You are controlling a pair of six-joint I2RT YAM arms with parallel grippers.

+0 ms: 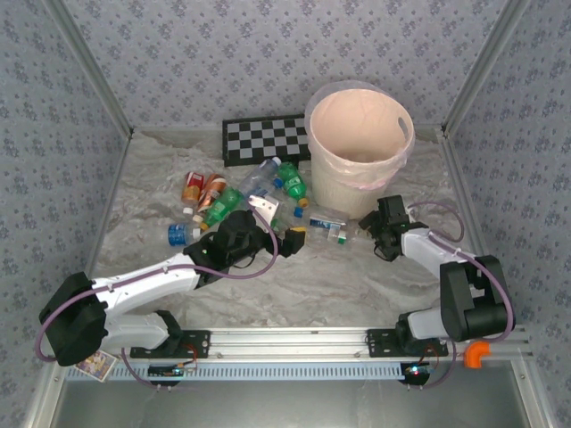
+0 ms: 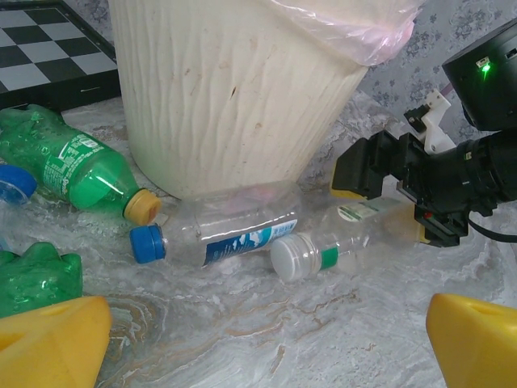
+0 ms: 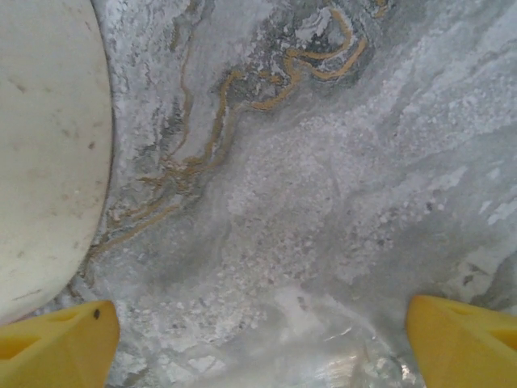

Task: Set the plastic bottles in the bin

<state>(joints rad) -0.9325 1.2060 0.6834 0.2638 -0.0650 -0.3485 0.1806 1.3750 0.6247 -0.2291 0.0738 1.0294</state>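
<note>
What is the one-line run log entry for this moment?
left tool: open, empty | right tool: open, beside bin | bottles: on table

Marbled table (image 1: pixel 357 276), maybe cloth-covered, bears bottles (image 1: pixel 223 207), bin (image 1: pixel 357 174), checkerboard (image 1: pixel 263 138).

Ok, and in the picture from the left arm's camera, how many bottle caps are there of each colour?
Blue caps: 2
Yellow cap: 1
White cap: 1
Total: 4 caps
</note>
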